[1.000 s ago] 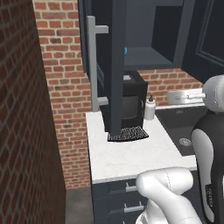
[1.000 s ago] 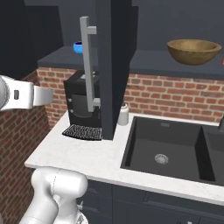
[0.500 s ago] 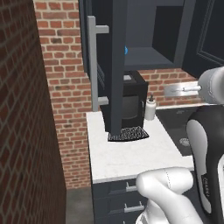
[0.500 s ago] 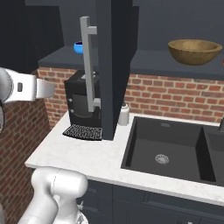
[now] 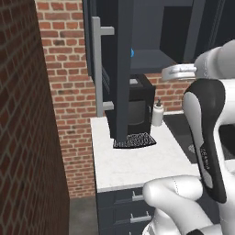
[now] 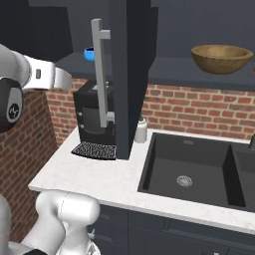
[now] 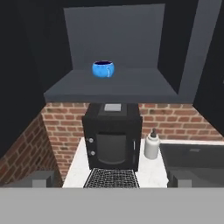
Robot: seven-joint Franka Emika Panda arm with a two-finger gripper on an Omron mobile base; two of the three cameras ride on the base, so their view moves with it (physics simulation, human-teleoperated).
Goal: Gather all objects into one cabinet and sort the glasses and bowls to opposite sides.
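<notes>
Blue bowl (image 7: 103, 69): sits alone on the cabinet (image 7: 113, 85) shelf, near the back, on the left side.
Wooden bowl (image 6: 221, 58): up on another cabinet's shelf, far off to the right.
Cabinet door (image 6: 127, 74): swung open, silver handle (image 6: 99, 74) facing out.
Coffee machine (image 7: 112, 138): on the white bench (image 6: 99, 174) under the shelf, small bottle (image 7: 152, 145) beside it.
Claw: cannot tell if it is open; it seems to hold nothing.
</notes>
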